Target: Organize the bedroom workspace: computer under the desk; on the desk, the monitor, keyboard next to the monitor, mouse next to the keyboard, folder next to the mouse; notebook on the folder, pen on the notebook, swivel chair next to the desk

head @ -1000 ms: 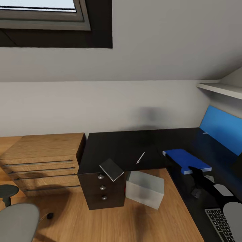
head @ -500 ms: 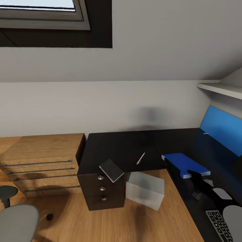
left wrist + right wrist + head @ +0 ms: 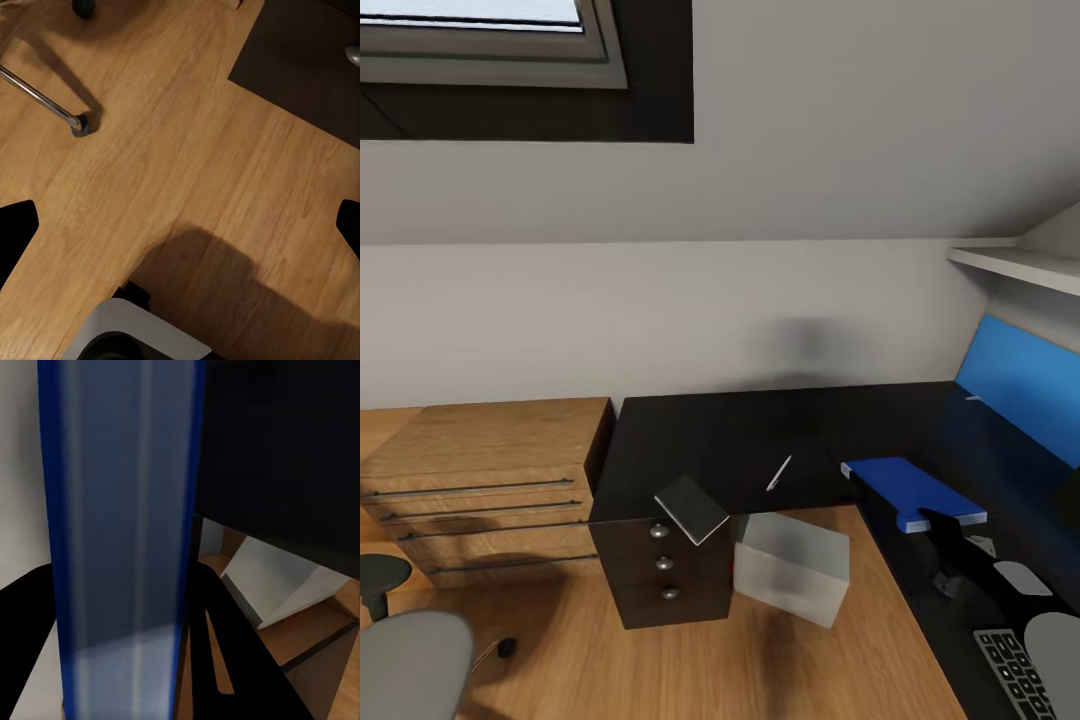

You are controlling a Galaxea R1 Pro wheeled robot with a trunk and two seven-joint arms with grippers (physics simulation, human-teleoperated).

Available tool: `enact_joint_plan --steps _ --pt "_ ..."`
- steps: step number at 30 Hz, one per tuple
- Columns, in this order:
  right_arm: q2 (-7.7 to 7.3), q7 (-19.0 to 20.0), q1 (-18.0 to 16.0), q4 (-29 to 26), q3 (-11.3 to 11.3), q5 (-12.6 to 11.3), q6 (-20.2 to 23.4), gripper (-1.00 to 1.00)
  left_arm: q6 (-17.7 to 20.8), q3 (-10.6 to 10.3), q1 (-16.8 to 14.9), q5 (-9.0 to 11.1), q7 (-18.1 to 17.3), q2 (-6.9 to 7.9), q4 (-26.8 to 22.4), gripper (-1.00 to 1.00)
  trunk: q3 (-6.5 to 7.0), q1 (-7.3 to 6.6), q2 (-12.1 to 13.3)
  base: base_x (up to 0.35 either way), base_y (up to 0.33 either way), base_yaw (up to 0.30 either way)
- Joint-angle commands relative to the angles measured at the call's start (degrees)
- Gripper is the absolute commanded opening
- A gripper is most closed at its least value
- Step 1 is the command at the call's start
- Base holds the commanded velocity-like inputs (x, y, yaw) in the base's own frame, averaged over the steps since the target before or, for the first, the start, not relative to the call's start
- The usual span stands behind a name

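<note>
From the head, the right gripper point(image 3: 938, 522) is clamped on the edge of a flat blue folder point(image 3: 908, 486), held level over the black desk point(image 3: 730, 440); a pen point(image 3: 778, 471) lies on the desk and a keyboard point(image 3: 1022, 675) sits nearer, no writing legible. The left wrist looks down on the wood floor point(image 3: 187, 150), its black fingertips point(image 3: 15, 232) wide apart. The right wrist sees the folder point(image 3: 124, 525) edge-on, a blue-bordered grey band between the black fingers point(image 3: 225, 660), with the pale computer point(image 3: 277, 581) below the desk.

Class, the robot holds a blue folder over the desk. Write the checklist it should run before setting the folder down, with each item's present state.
1. Right pincer grips the folder: ok.
2. Folder is above the desk: ok.
3. Mouse is on the desk, beside the landing spot: ok.
4. Keyboard is on the desk: ok.
5. Pen lies away from the landing spot: ok.
6. Folder is touching the desk: cannot tell.
</note>
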Motion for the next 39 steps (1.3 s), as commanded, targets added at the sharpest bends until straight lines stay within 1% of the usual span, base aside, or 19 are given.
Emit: enact_joint_plan --steps 1,11,17,22,30,39 --pt "-0.01 0.09 -0.06 0.02 -0.37 -0.04 0.32 -1.0 -0.16 -0.19 -0.04 0.6 -0.14 0.0 0.02 1.0 -0.12 0.03 -0.12 0.003 0.0 0.0" --pt "0.04 0.1 -0.06 0.03 -0.39 -0.19 0.33 -1.0 -0.16 -0.18 -0.04 0.6 -0.15 0.0 0.02 1.0 -0.12 0.03 -0.12 0.0 0.0 -0.006" --pt "0.06 0.32 -0.06 0.03 -0.4 -0.2 0.33 -1.0 -0.16 -0.18 -0.04 0.6 -0.16 0.0 0.02 1.0 -0.12 0.03 -0.12 0.0 0.0 -0.171" --pt "0.06 0.36 -0.06 0.03 -0.4 -0.2 0.33 -1.0 -0.18 -0.18 -0.04 0.65 -0.16 0.06 0.02 1.0 -0.12 0.03 -0.12 0.005 0.0 -0.068" --pt "0.07 0.33 -0.06 0.03 -0.39 -0.15 0.33 -1.0 -0.17 -0.18 -0.04 0.68 -0.16 0.23 0.02 1.0 -0.12 0.03 -0.12 0.146 0.0 -0.007" --pt "0.15 0.34 -0.06 0.03 -0.4 -0.11 0.29 -1.0 -0.16 -0.18 -0.04 0.74 -0.12 0.19 0.02 1.0 -0.12 0.03 -0.12 0.021 0.0 0.0"
